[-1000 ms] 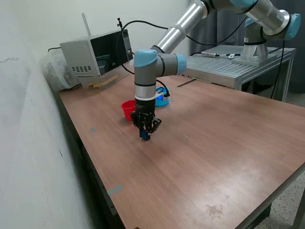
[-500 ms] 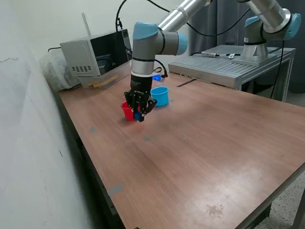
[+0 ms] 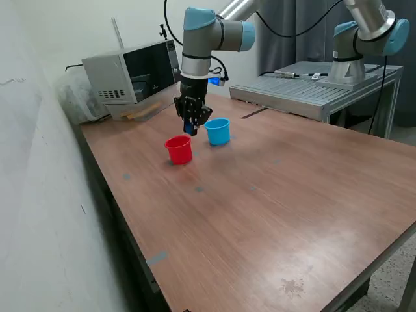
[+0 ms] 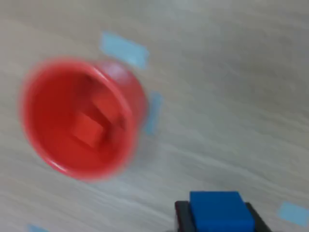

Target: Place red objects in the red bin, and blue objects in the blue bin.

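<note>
My gripper point(image 3: 190, 127) hangs above the table between the red bin point(image 3: 179, 149) and the blue bin point(image 3: 218, 131), shut on a small dark blue cube point(image 3: 190, 128). In the wrist view the blue cube point(image 4: 220, 211) sits between my dark fingers, and the red bin point(image 4: 82, 116) lies below, blurred by motion. Two red cubes point(image 4: 89, 129) show inside the red bin. The inside of the blue bin is not visible.
A grey microwave-like box point(image 3: 130, 70) stands at the table's back on the exterior view's left, with a bag beside it. A metal bench point(image 3: 312, 88) with a second arm base point(image 3: 351, 62) stands behind. Small blue tape marks point(image 3: 156, 259) dot the wooden table point(image 3: 273, 208).
The arm rose from the table with the blue cube and swung back past the red bin toward the blue bin.
</note>
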